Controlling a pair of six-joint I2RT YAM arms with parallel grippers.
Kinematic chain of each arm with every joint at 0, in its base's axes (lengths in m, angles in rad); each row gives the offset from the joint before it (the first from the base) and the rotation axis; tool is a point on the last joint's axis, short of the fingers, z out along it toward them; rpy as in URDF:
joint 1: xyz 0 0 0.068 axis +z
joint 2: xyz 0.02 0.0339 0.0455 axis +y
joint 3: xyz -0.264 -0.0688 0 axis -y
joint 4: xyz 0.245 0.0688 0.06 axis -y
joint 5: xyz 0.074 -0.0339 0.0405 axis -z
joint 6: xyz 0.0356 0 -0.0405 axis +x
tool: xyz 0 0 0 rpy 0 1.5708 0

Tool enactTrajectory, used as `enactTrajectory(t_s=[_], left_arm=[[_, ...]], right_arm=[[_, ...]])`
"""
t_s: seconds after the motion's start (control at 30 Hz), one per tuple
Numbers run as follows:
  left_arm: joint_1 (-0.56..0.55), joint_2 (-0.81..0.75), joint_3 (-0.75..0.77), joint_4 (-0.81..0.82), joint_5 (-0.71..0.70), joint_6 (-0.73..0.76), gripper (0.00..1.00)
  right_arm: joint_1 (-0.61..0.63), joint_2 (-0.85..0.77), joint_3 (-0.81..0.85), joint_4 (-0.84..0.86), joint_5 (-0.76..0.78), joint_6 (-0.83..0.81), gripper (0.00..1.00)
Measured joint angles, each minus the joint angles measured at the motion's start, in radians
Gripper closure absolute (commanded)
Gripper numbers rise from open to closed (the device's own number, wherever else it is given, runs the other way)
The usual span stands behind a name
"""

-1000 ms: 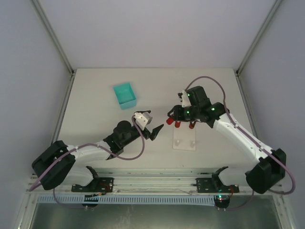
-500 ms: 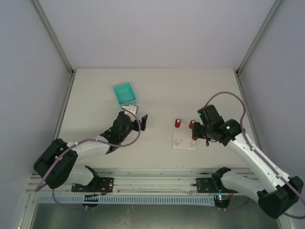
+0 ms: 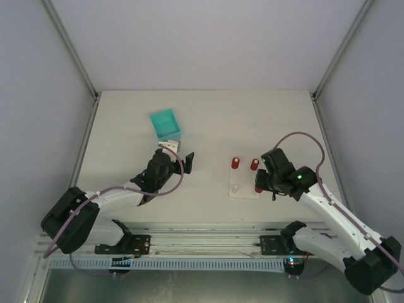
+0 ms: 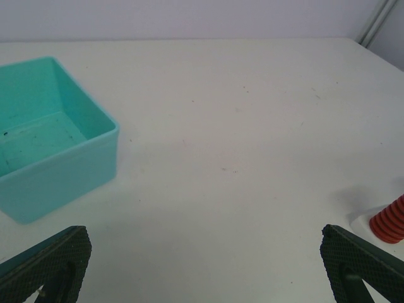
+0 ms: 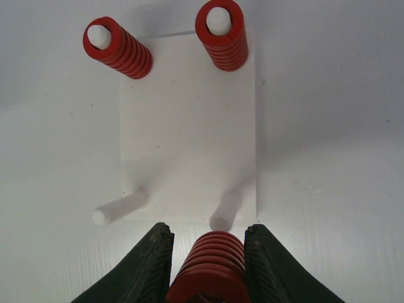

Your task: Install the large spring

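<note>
Right, table (image 3: 208,120) first: the rig sits on it, both arms low over it.

Left gripper (image 4: 203,252) has its jaws wide apart with nothing in them. The teal bin (image 4: 57,170) is ahead and to its left. It's idle for this step.

Right gripper (image 5: 208,243) is clamped on the large spring (image 5: 207,268), pads on opposite sides of the coil, axis pointing forward out of the jaws.

The white base plate (image 5: 189,126) lies directly ahead of that gripper. 2 red springs (image 5: 118,47) (image 5: 222,35) are seated on its far pegs. The 2 near pegs (image 5: 117,208) (image 5: 226,211) are bare, and the right-hand one is just off the spring's front end.

My read on handling:
- Looks like a die spring: stiff, won't squash under the pads, light enough for 1 arm.
- A round body between flat pads can pivot, so grip firmly across the diameter.
- Hold the mid-to-rear coils and leave the front end free so the bore can swallow the peg.
- The thin peg probably flexes, so align the axis before pushing.
</note>
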Motion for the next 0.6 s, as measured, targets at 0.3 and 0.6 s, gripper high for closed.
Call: enactTrajectory(t_s=[0.3, 0.6], left_arm=[[0.0, -0.036, -0.006, 0.001, 0.001, -0.014, 0.01], [0.0, -0.041, -0.006, 0.001, 0.001, -0.018, 0.01]], right_arm=[[0.004, 0.064, -0.04, 0.089, 0.002, 0.0, 1.0], [0.004, 0.11, -0.127, 0.195, 0.028, -0.006, 0.99]])
